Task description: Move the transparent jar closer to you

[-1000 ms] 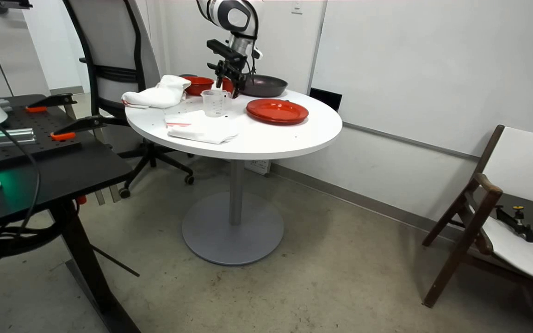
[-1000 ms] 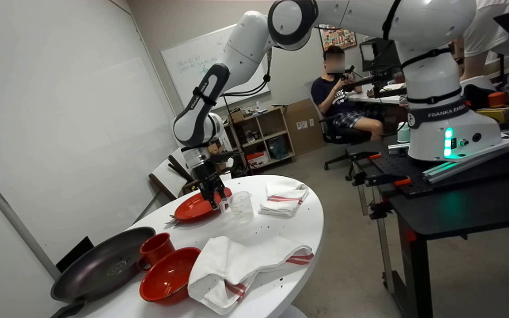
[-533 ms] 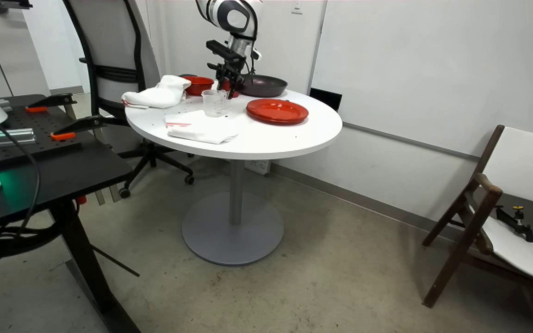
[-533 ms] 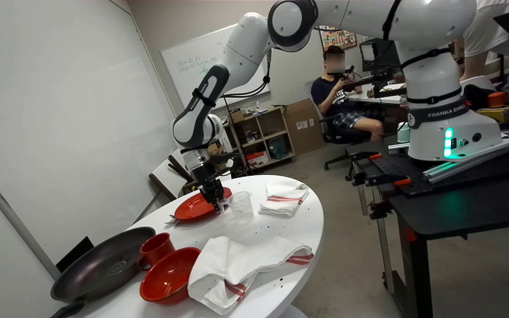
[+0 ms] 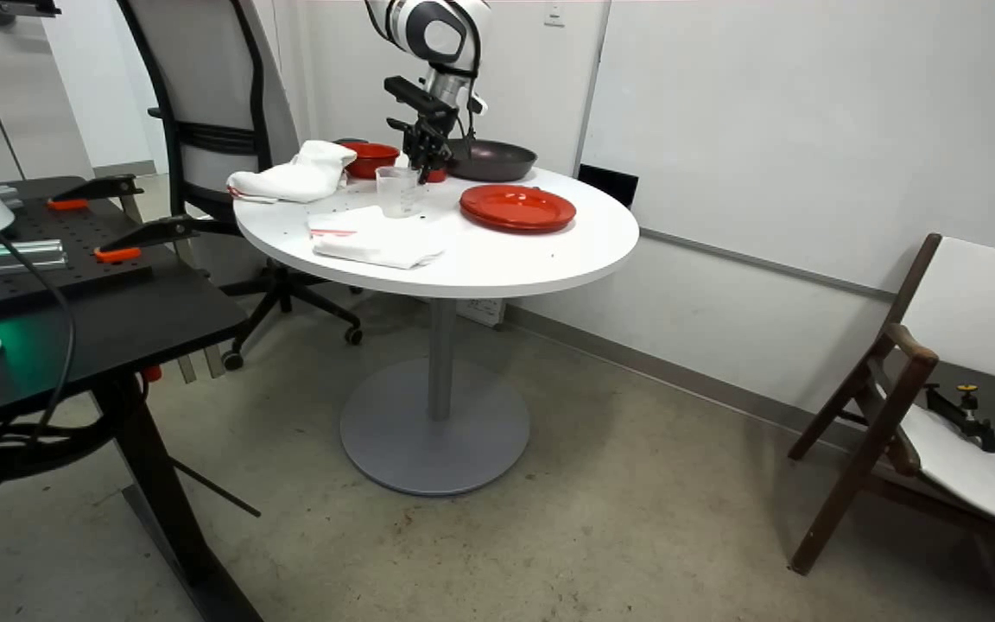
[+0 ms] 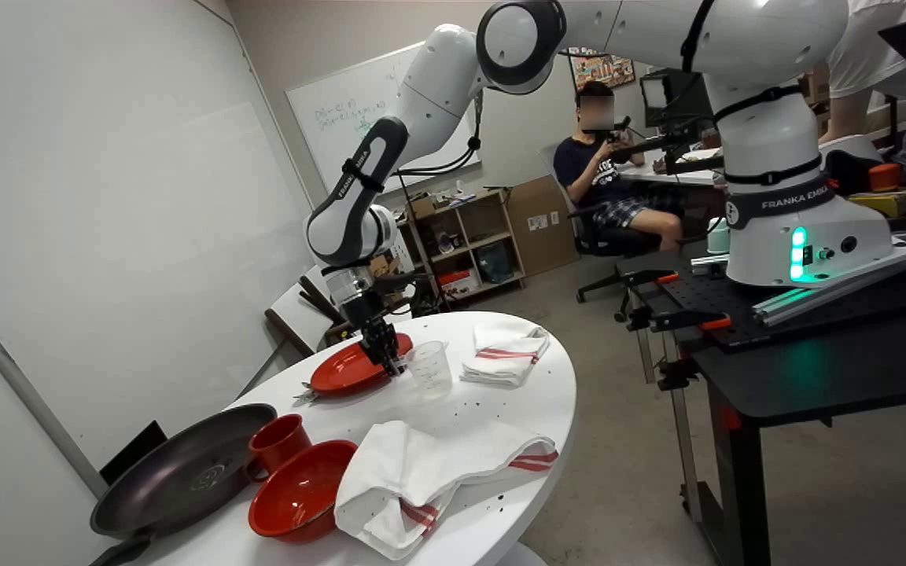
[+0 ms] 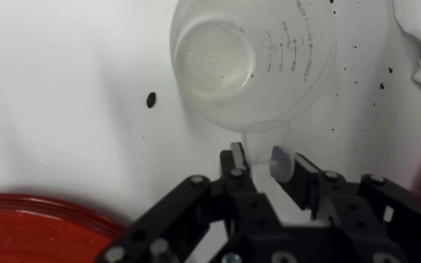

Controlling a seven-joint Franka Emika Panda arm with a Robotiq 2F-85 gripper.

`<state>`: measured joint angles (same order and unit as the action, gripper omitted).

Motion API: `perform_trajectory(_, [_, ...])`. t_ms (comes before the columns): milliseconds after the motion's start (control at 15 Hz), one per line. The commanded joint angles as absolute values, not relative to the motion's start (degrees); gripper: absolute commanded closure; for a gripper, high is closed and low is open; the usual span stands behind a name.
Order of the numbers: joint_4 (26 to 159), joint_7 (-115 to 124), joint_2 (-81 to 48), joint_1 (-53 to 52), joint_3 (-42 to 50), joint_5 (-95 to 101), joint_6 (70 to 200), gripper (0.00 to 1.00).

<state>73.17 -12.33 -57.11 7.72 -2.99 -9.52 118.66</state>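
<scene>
fingers (image 7: 233, 160) straddle the handle (image 7: 263, 144) of the transparent jar (image 7: 256, 65), clenched on it.

The white table (image 5: 541, 259) holds jar (image 6: 431, 369), plates (image 5: 518, 207), cloths (image 6: 421, 472), bowl (image 6: 300, 497), mug (image 6: 280, 442) and pan (image 6: 185, 472).

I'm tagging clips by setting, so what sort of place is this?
Probably a robotics lab: a robot arm is mounted on a black bench, a written-on whiteboard hangs in the background, and a shelving unit stands below it.
</scene>
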Motion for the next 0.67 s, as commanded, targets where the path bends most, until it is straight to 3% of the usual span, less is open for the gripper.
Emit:
perform_trajectory(0, [71.02, -11.47, -57.83, 7.68, -3.27, -9.13, 116.81, 0.93])
perform_trajectory(600, [76.02, -14.08, -48.44, 8.68, -4.42, -10.1, 128.75, 0.93])
